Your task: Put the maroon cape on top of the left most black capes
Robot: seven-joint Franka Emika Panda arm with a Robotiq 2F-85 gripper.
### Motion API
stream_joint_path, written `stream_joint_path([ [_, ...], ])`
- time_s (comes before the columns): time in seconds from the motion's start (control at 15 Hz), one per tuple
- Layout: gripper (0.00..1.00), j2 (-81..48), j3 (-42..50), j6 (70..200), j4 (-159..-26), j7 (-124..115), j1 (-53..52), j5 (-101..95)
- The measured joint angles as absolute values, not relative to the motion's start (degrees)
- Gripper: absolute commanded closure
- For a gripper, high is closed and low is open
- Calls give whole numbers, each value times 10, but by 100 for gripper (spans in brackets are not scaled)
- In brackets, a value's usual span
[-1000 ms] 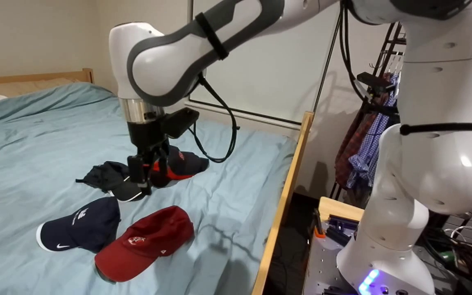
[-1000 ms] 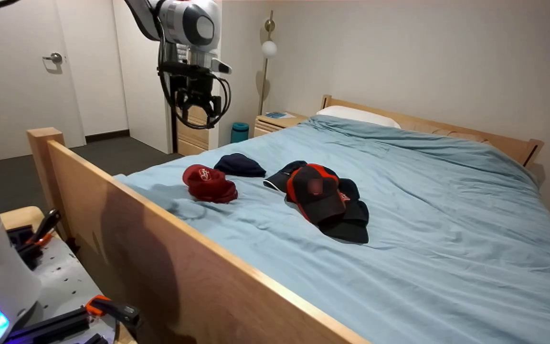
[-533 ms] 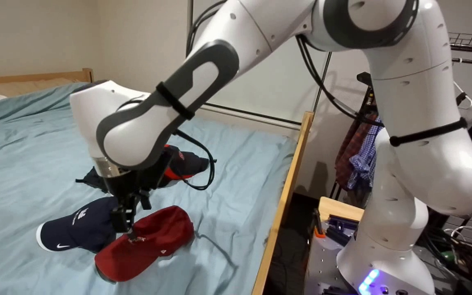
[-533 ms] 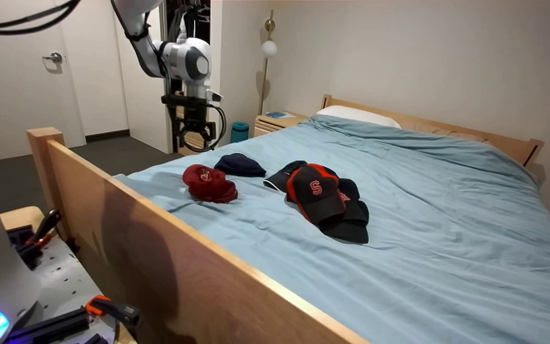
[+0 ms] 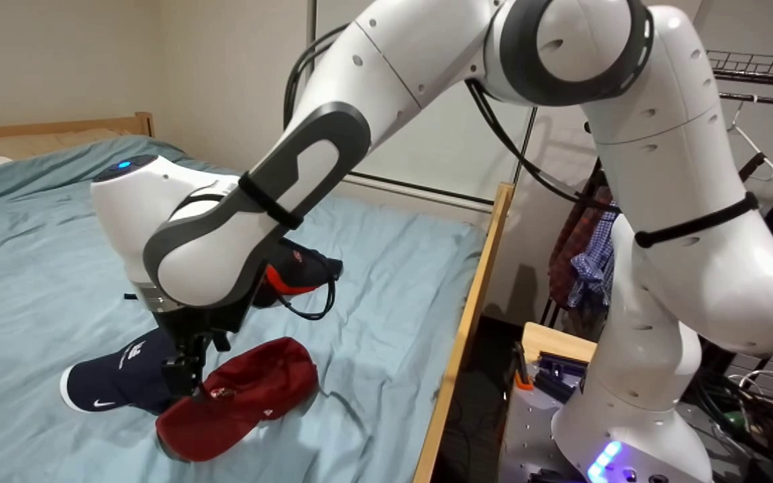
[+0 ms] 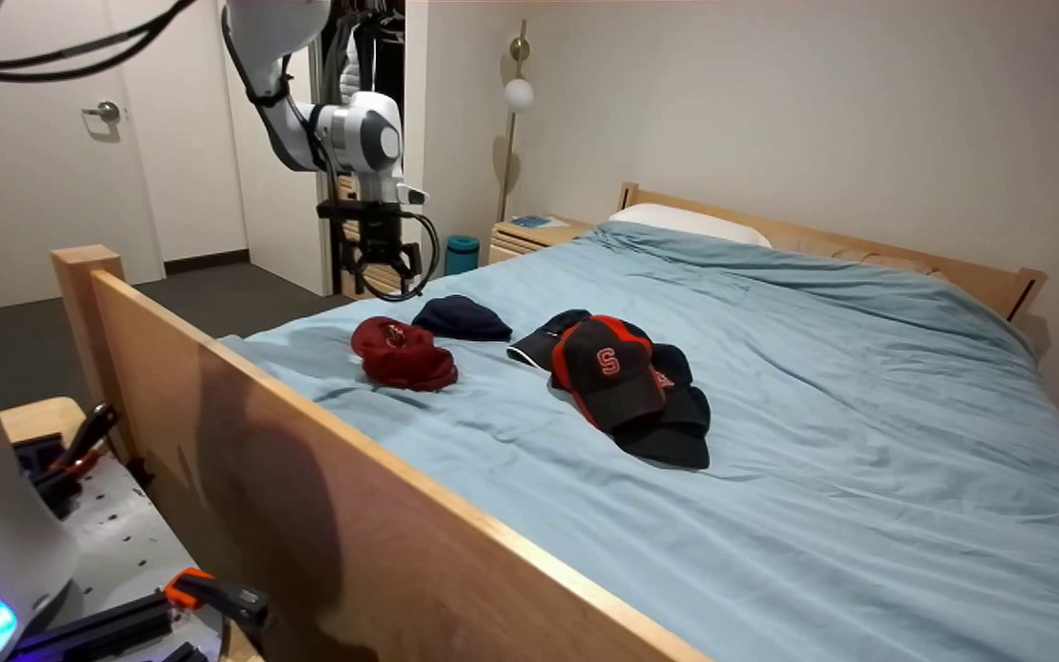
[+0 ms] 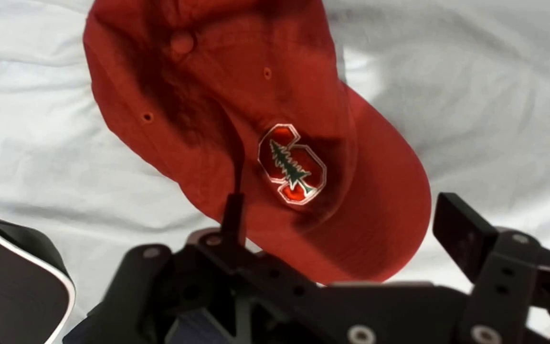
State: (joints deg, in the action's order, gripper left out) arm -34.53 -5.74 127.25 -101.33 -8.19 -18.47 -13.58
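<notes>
We see the maroon cap with an S-and-tree badge, upper middle in the wrist view, the gripper with fingers spread. Mid-frame in an exterior view, a black-and-red cap reads "S".

I've brought my arm lower in both exterior views. In an exterior view, my jaws have dropped from left of centre to the lower left, now partly covering the maroon baseball cap; a blue light now shows atop the wrist, upper left.
</notes>
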Motion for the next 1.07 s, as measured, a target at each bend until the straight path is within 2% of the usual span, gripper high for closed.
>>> stream_joint_path([
  [1.07,0,-494,-4,1202,-839,-225,-274,-158],
])
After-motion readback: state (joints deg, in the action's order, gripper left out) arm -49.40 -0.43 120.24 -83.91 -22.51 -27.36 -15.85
